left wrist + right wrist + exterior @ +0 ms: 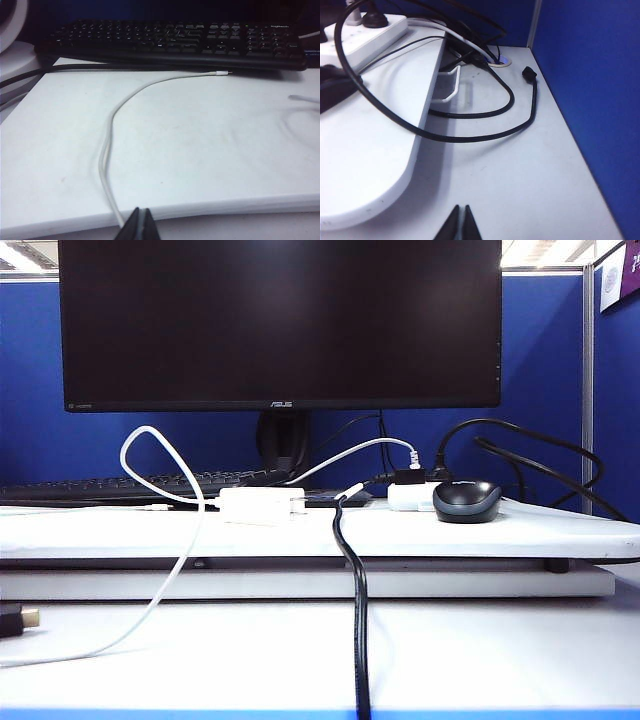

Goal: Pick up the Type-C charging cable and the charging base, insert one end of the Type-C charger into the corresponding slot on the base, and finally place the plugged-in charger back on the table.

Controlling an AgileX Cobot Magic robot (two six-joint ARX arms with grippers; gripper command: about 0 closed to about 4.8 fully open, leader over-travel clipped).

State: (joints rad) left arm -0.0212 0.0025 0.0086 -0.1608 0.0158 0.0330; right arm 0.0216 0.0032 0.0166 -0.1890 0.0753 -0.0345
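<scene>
Charging cable (165, 585), thin and white, climbs from the lower surface over the front edge of the table (450, 535), loops up high and comes down to the charging base (258, 506), a small white block lying on the table before the black keyboard (130, 485). Nearest the wrist cameras, the left hand (139, 226) sits shut and empty at the table's front edge beside the cable, and the right hand (459, 223) sits shut and empty above the lower surface beside the table's end. Farther back stand a dark mouse (467, 501) and the monitor (280, 325).

Dark monitor (280, 320) behind black keyboard (175, 40); black mouse (467, 502) right; thick black cable (358, 610) hanging forward.
</scene>
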